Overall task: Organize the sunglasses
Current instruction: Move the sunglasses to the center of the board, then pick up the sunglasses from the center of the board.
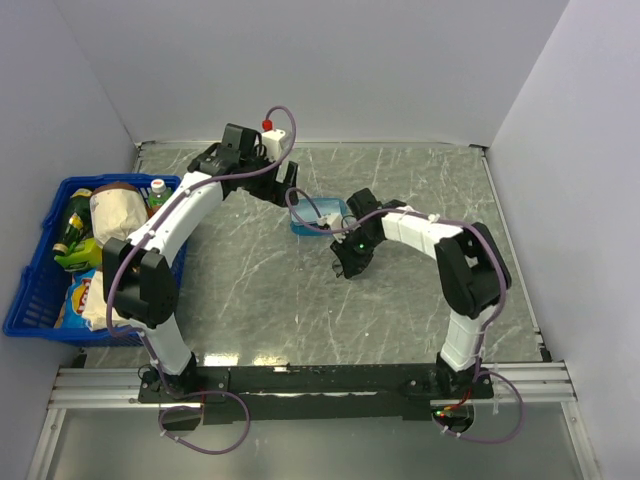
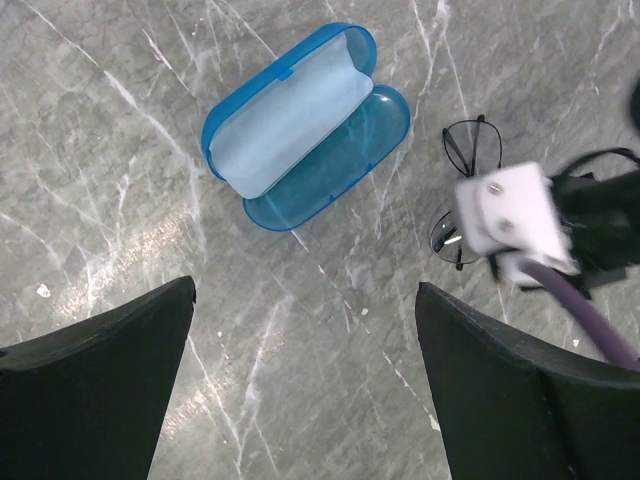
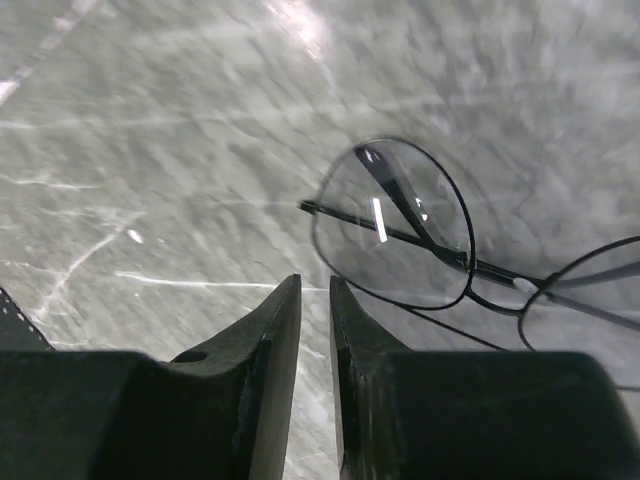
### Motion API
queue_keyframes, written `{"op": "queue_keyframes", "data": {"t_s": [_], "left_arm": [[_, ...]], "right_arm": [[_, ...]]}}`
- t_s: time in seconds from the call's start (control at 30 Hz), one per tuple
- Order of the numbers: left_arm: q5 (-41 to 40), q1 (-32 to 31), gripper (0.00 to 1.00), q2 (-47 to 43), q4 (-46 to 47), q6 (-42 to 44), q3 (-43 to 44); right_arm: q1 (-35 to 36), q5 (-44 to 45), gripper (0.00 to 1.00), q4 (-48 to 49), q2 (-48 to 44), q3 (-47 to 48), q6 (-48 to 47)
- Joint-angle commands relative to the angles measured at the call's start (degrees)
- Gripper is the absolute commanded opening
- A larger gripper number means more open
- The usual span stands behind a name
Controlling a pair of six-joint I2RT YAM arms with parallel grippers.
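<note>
I see the sunglasses [image 3: 430, 235] flat on the surface, just ahead-right of the right jaws | long axis runs off rightward | right jaws barely parted, empty, nearer | left jaws wide, empty, farther

White-and-black arms [image 1: 190, 215], purple cables [image 2: 585, 316]

Soft, even overhead light; faint glare on the table [image 2: 120, 250]; right wrist view blurred.

Table [image 1: 250, 300] before me: grey marble-look top, white veins. Plain pale walls [image 1: 330, 60] at table's rear, L and R sides. Alu rail [image 1: 100, 385] along table's near edge. Lighting even.
</note>
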Motion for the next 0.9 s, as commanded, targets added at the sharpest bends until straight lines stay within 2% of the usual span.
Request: {"op": "queue_keyframes", "data": {"t_s": [0.0,0.13,0.23,0.27,0.33,0.43,0.57,0.7,0.87], "left_arm": [[0.05,0.53,0.96,-2.36,1.29,-0.83,0.55],[0.14,1.94,0.96,-1.92,-0.64,-0.04,2.74],[-0.04,3.51,0.97,-1.39,-2.48,2.23,4.23],[0.22,3.96,0.96,-1.22,-2.66,2.33,4.24],[1.71,5.01,0.96,-1.3,-3.36,3.73,4.07],[3.04,5.02,0.96,-2.18,-3.81,7.06,3.1],[0.06,5.02,0.97,-5.33,1.79,6.9,-1.9],[-0.56,5.02,0.96,-8.59,8.12,7.17,-10.85],[0.57,5.02,0.97,-9.22,10.61,5.85,-15.62]], "right_arm": [[-0.23,-0.23,0.27,1.33,-9.16,-1.22,-6.88],[-0.06,3.45,0.32,4.65,-17.86,-8.92,-21.26],[0.03,6.89,0.41,8.61,-23.32,-15.34,-31.55],[-0.06,7.85,0.48,9.84,-24.38,-16.67,-33.34],[0.2,8.03,0.52,13.08,-27.1,-20.01,-37.46],[0.56,7.77,0.56,16.51,-29.31,-22.57,-40.64],[0.82,9.26,0.63,20.99,-29.57,-23.98,-42.67],[0.82,9.79,0.63,25.75,-28.17,-26.44,-46.35],[1.34,6.11,0.6,29.27,-27.81,-29.87,-49.96]]}}
